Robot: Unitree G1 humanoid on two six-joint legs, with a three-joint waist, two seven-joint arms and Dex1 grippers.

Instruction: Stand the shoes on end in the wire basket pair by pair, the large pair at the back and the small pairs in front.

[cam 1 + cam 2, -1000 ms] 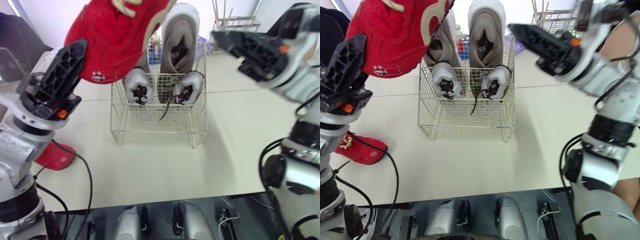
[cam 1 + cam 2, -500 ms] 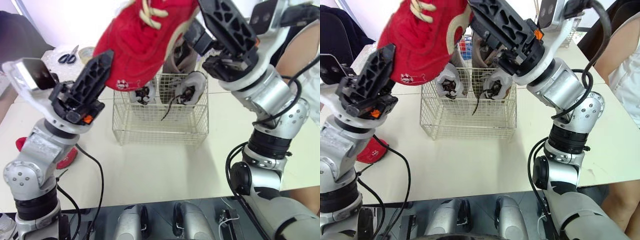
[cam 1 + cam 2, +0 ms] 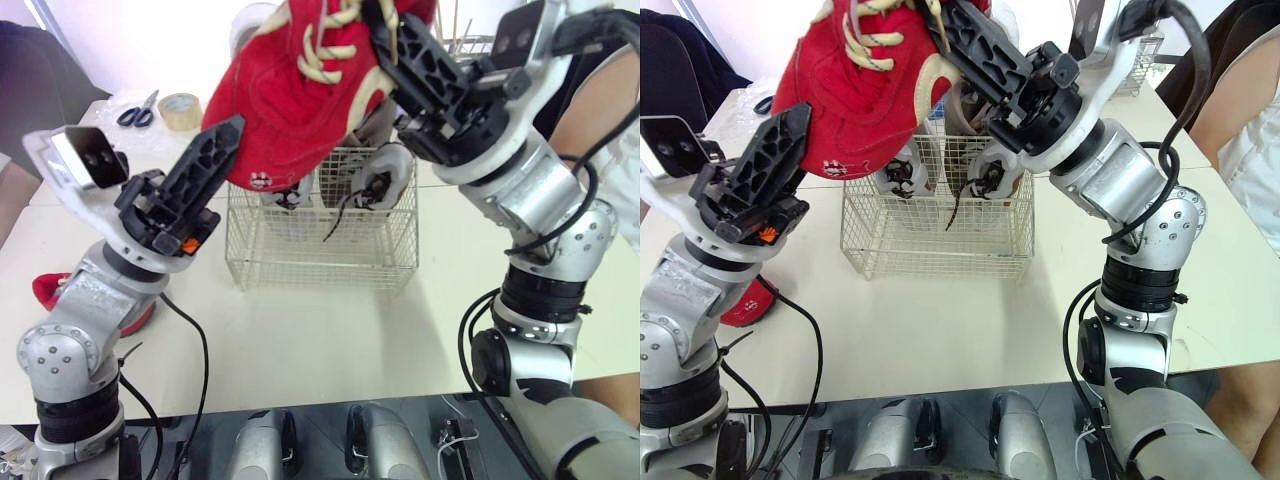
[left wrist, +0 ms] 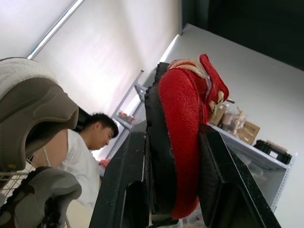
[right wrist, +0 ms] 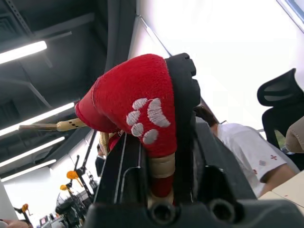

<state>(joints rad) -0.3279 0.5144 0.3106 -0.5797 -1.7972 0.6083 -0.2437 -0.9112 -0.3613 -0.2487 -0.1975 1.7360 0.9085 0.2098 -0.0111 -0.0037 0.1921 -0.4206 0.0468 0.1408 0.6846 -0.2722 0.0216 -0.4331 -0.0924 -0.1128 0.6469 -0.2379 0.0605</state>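
Observation:
A red shoe with cream laces hangs high above the wire basket, held from both sides. My left gripper is shut on its lower end, sole and upper between the fingers. My right gripper is shut on the other end, by the white paw print. In the basket a large taupe pair stands at the back, partly hidden by the red shoe. A small grey pair stands in front of it. The second red shoe lies on the table at the left, behind my left arm.
Scissors and a tape roll lie at the table's far left. A person in white sits at the right edge. A wire rack stands behind the basket. Bare table lies in front of the basket.
My right gripper swung in from the right and closed on the red shoe. The shoe, still in my left gripper, shifted right over the basket.

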